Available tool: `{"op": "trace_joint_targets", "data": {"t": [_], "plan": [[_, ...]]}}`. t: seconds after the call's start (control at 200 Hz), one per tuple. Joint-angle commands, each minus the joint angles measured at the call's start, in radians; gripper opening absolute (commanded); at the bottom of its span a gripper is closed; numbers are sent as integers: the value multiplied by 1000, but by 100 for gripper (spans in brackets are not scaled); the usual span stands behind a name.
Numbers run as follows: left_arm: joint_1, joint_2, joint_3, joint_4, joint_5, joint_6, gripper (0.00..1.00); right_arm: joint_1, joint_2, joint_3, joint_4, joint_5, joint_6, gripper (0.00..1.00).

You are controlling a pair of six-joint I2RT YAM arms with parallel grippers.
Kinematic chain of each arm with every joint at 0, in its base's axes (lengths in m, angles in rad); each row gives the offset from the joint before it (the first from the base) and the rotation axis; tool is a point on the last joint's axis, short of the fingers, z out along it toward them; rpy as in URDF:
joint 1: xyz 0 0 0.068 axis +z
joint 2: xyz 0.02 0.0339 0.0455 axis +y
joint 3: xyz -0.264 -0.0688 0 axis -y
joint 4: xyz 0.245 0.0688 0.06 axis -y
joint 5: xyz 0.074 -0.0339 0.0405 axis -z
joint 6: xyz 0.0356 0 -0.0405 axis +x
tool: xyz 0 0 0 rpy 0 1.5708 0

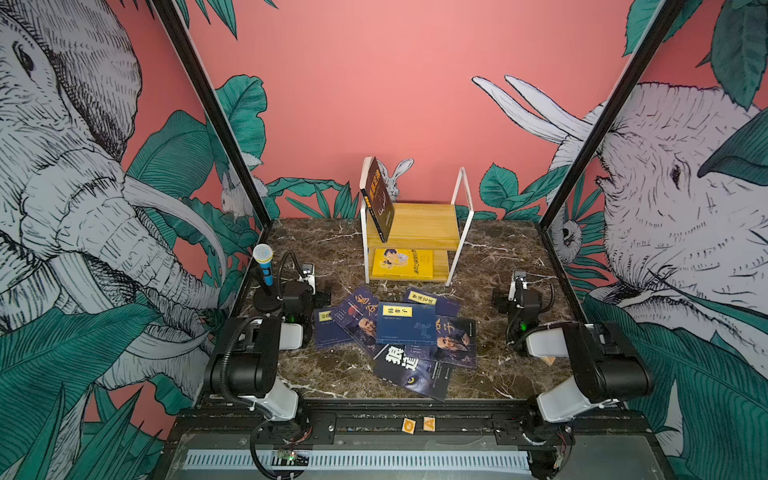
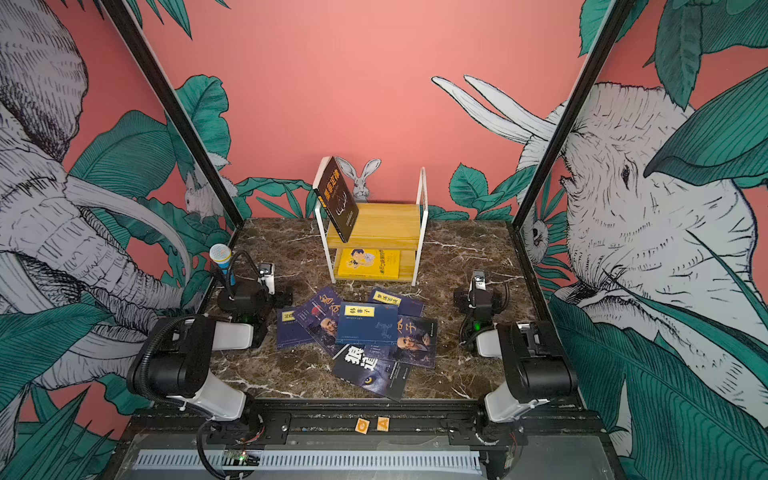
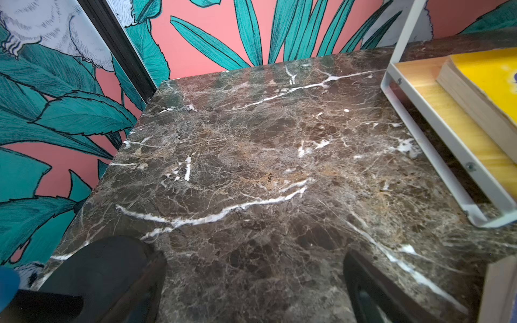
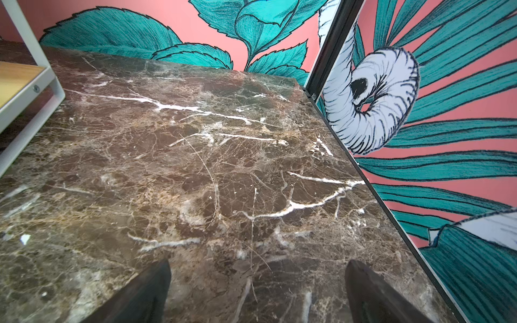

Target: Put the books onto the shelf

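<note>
Marble, dark brown and veined, made up the tabletop (image 1: pixel 332 374), and it carried all the work not yet done. Nearest, the black wolf-eye book (image 1: pixel 415 370) lay flat, its far edge meeting the rest of the books (image 1: pixel 405 328). They formed a loose heap of navy and purple paperbacks in the middle, six in all as far as I could count. On either side of the heap and clear of it, the left pincer (image 3: pixel 253 253) and the right pincer (image 4: pixel 258 263) were spread wide over bare stone, pinching nothing. Farther back was the shelf (image 1: pixel 428 226). It held only a yellow book (image 1: pixel 403 264) flat on its lower board and a dark book with gold lettering (image 1: pixel 380 199) leaning on its upper one. By my judgement nothing had been shelved, and every paperback was left to move.
</note>
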Motion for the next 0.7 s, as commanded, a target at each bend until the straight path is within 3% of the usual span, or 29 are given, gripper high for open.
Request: {"op": "trace_joint_targets", "data": {"t": [0.0, 0.695], "plan": [[-14, -13, -14, 17, -32, 3, 100, -4, -1, 13, 26, 2, 8, 99], [-26, -4, -18, 47, -49, 11, 100, -4, -1, 12, 26, 3, 7, 99]]}}
